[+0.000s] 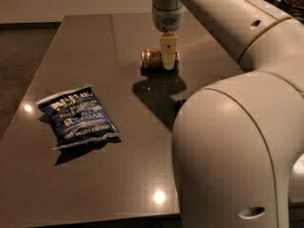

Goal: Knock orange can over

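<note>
The orange can (151,59) lies on its side on the dark table (95,165), towards the far middle, with one end facing left. My gripper (167,61) hangs straight down from the cream arm (223,18) and stands in front of the can's right part, touching or nearly touching it. The can's right end shows just to the right of the gripper.
A blue snack bag (78,116) lies flat on the left half of the table. The robot's large cream body (232,151) fills the right foreground and hides that part of the table. The table's front edge runs along the bottom.
</note>
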Controlling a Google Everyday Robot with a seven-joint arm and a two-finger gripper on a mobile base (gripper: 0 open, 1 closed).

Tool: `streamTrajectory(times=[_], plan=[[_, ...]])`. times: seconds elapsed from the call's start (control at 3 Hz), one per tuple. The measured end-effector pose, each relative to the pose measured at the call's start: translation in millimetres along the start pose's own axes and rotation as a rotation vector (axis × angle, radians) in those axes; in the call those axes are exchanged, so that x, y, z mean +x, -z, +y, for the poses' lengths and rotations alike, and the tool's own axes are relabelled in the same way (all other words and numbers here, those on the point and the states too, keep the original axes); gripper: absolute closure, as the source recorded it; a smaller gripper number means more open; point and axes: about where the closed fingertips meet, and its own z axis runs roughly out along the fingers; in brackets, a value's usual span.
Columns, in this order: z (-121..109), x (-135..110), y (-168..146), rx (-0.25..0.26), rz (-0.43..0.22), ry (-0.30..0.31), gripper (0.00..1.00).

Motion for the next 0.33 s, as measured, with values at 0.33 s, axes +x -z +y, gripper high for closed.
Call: streamTrajectory(times=[0.33], plan=[[0.0,0.0,0.0,0.0,0.0,0.0,0.0]])
